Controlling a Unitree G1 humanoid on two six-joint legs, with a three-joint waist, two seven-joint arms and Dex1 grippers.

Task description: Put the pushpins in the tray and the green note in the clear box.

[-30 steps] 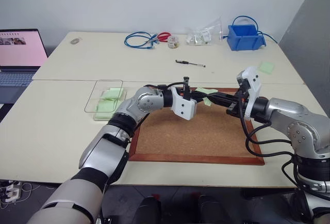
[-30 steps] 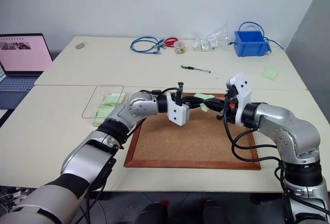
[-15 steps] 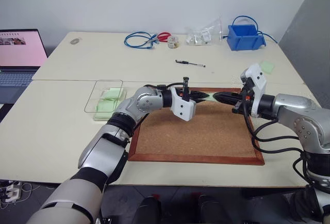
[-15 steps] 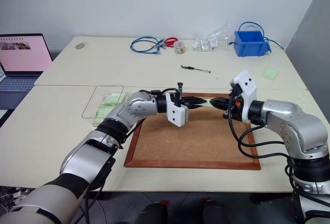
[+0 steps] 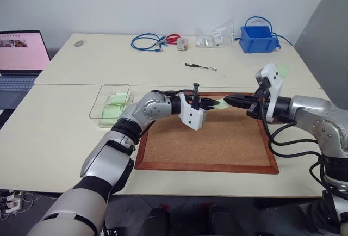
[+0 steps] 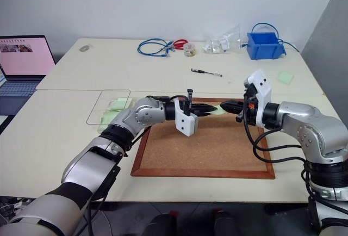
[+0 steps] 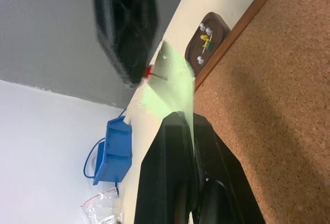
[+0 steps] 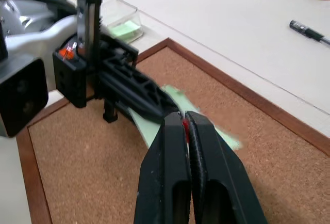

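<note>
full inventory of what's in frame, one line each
green note: 1, pale green, held over corkboard
red pushpin: 1, in right gripper's tips
tray: 1, dark brown, beside corkboard, holds white and yellow pins
clear box: 1, left of corkboard, green slips inside
corkboard: 1, brown-framed, table centre
blue bin: 1, far right
pen: 1, black
blue cable: 1, far side
laptop: 1, far left
left gripper: shut on note
right gripper: shut on pushpin

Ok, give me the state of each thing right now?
Left gripper: jaws shut on the pale green paper note, held above the corkboard.
Right gripper: jaws shut on a red pushpin.
Dark brown tray: holds white and yellow pushpins.
Clear plastic box: open, green notes inside.
</note>
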